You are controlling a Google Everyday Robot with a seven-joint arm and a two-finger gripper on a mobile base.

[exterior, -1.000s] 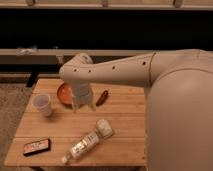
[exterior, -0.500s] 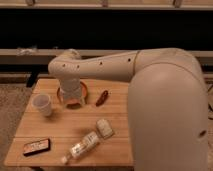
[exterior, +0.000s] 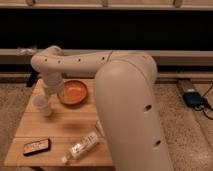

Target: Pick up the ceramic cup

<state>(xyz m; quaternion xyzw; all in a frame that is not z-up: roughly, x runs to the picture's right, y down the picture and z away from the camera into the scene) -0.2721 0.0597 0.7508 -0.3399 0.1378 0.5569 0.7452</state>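
The ceramic cup (exterior: 42,106) is small, white and handleless. It stands upright near the left edge of the wooden table (exterior: 60,125), to the left of the orange bowl (exterior: 74,92). My white arm reaches leftward across the view. My gripper (exterior: 49,95) hangs from the arm's end near the cup. The gripper's tip blends into the cup, so I cannot tell whether it touches it.
A clear bottle with a white cap (exterior: 82,146) lies on its side at the table's front. A dark flat object (exterior: 36,146) lies at the front left corner. My arm's large body (exterior: 130,115) hides the table's right side. A low ledge runs behind.
My arm has swung left, carrying the gripper from over the orange bowl toward the white cup. The bowl is now uncovered. The arm's body fills less of the view.
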